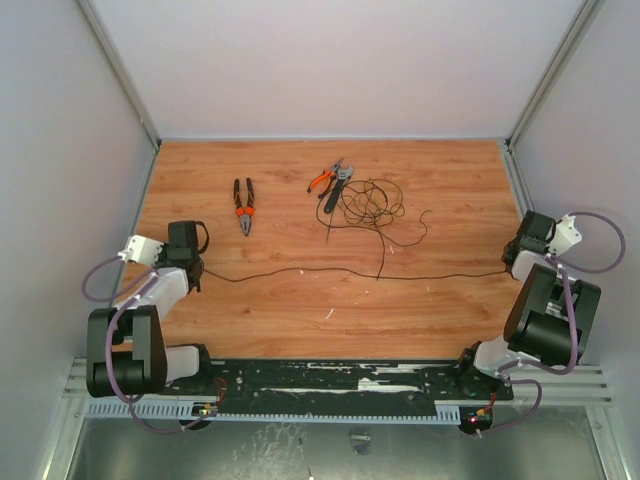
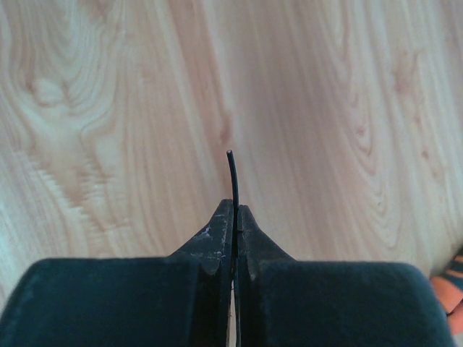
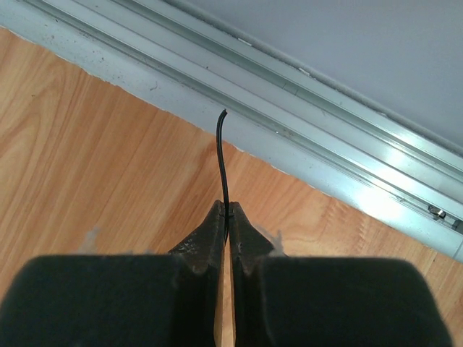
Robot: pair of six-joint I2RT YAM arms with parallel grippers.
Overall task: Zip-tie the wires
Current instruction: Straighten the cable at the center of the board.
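The wires [image 1: 366,203] lie in a loose tangle of thin dark loops at the back middle of the wooden table. A separate strand [image 1: 330,270] stretches across the table between both grippers. My left gripper [image 1: 197,268] [image 2: 236,210] is shut on one end of the strand, and the short tip [image 2: 233,173] pokes out past its fingertips. At the right edge, my right gripper [image 1: 512,262] [image 3: 226,210] is shut on the other end [image 3: 221,152]. The straight black handle of an adjustable wrench lies at the left side of the tangle.
Black-and-orange needle-nose pliers [image 1: 243,205] lie at the back left. Orange-handled cutters [image 1: 322,180] lie by the tangle's top. An aluminium rail [image 3: 325,137] and the grey wall run just past the right gripper. Grey walls close in the table on three sides.
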